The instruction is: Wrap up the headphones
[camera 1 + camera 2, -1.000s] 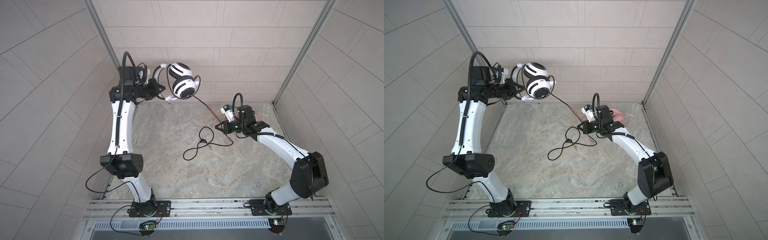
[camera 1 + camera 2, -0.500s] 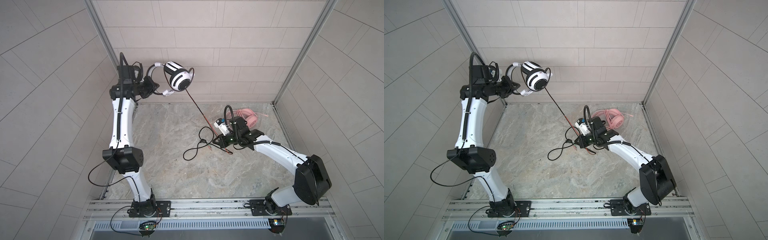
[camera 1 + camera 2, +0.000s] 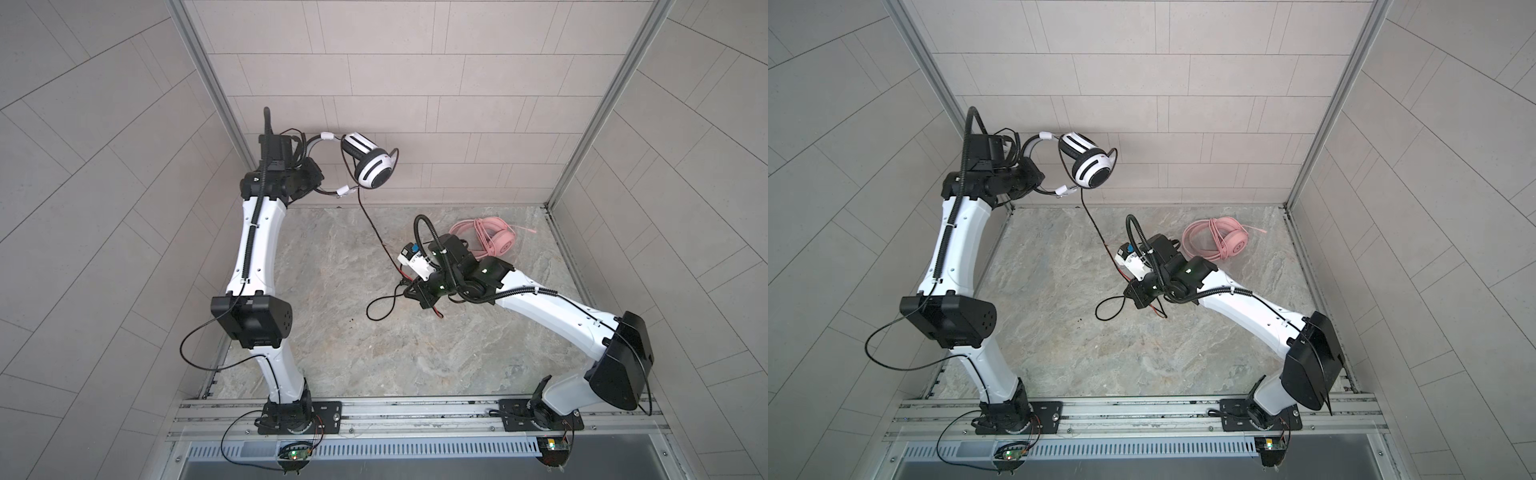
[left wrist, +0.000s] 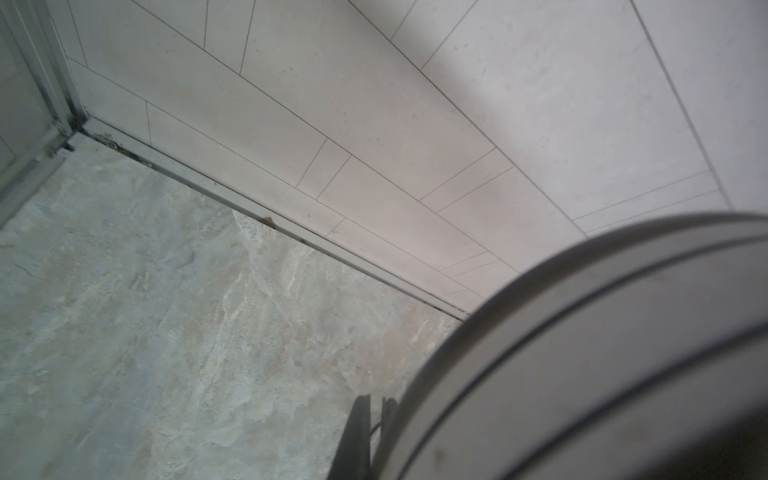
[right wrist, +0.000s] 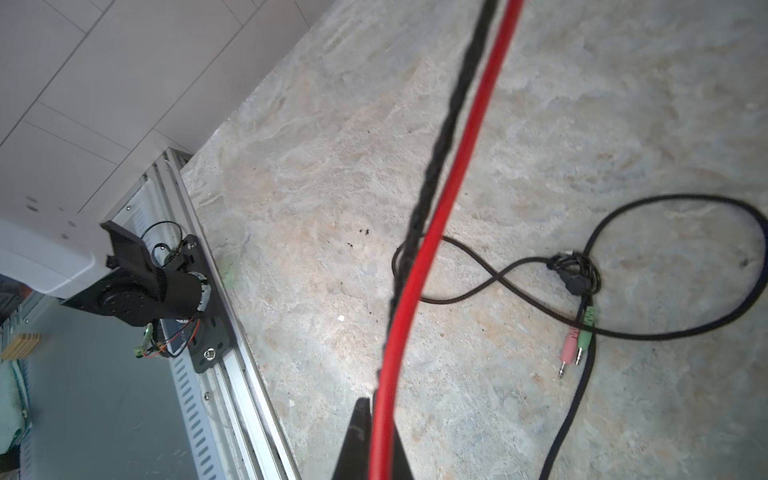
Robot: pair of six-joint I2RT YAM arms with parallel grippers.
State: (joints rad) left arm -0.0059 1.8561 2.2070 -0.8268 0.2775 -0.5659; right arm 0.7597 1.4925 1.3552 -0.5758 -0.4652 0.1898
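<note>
The white-and-black striped headphones (image 3: pixel 372 168) (image 3: pixel 1090 166) hang high by the back wall, and my left gripper (image 3: pixel 316 183) (image 3: pixel 1037 176) is shut on their thin headband. In the left wrist view its jaws (image 4: pixel 376 401) are pinched together beside a large grey curved part of the headset (image 4: pixel 582 353). A black cable (image 3: pixel 374 228) (image 5: pixel 440 137) runs taut from the ear cup to my right gripper (image 3: pixel 409 291) (image 3: pixel 1130 296) (image 5: pixel 376 399), which is shut on it low over the floor, with a red wire (image 5: pixel 469 137) alongside. The pink headphones (image 3: pixel 494 241) (image 3: pixel 1225 243) lie at the back right.
The cable's slack forms a loop (image 3: pixel 380 307) (image 3: pixel 1111 307) on the stone floor left of the right gripper. It ends in pink and green plugs (image 5: pixel 575 345). Tiled walls close in three sides, and a metal rail (image 3: pixel 415 411) runs along the front.
The right gripper has moved left and toward the front along the cable, uncovering the pink headphones and shortening the floor loop. The left gripper has turned the striped headset.
</note>
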